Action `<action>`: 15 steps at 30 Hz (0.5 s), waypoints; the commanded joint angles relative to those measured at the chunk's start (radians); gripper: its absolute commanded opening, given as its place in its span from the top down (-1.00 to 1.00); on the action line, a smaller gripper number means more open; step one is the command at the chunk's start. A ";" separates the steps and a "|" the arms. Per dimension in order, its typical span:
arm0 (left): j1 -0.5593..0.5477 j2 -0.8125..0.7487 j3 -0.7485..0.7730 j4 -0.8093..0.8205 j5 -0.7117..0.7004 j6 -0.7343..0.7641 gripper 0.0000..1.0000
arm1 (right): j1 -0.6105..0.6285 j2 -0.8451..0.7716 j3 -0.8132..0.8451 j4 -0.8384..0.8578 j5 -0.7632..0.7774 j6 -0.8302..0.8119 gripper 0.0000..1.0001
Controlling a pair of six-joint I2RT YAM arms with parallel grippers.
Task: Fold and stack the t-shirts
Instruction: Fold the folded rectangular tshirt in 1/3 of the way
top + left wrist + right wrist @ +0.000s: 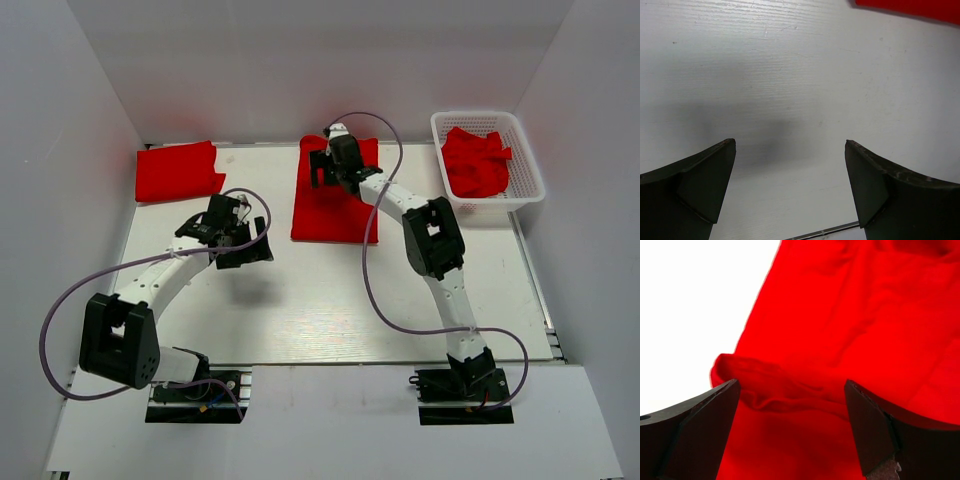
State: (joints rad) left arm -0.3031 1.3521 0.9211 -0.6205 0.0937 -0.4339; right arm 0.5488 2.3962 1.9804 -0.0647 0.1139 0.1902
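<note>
Folding is underway, I judge: I am holding the right gripper, jaws apart, over a bunched edge of the part-folded t-shirt mid-table. It needs closing there next. The left gripper, also apart, is hanging over the table.

Far left at the back of the table: a folded t-shirt. Back centre: a second t-shirt, right gripper over its far end; nearer and to its left, left gripper above bare tabletop. Far right: a basket with more t-shirts inside.
</note>
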 commanded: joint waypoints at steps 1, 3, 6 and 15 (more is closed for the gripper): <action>-0.001 0.008 0.059 0.030 0.026 0.020 -1.00 | -0.009 -0.142 -0.055 0.023 0.090 -0.002 -0.81; -0.001 0.042 0.073 0.045 0.037 0.030 -1.00 | -0.006 -0.246 -0.121 -0.007 0.119 0.012 -0.81; -0.001 0.111 0.128 0.077 0.037 0.030 -1.00 | -0.009 -0.330 -0.279 -0.041 0.168 0.060 -0.81; -0.021 0.383 0.338 0.125 0.052 0.072 -1.00 | -0.033 -0.640 -0.672 -0.227 0.293 0.251 -0.81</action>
State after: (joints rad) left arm -0.3180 1.6878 1.1984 -0.5289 0.1219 -0.3866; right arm 0.5259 1.7767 1.3628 -0.2005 0.3500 0.3550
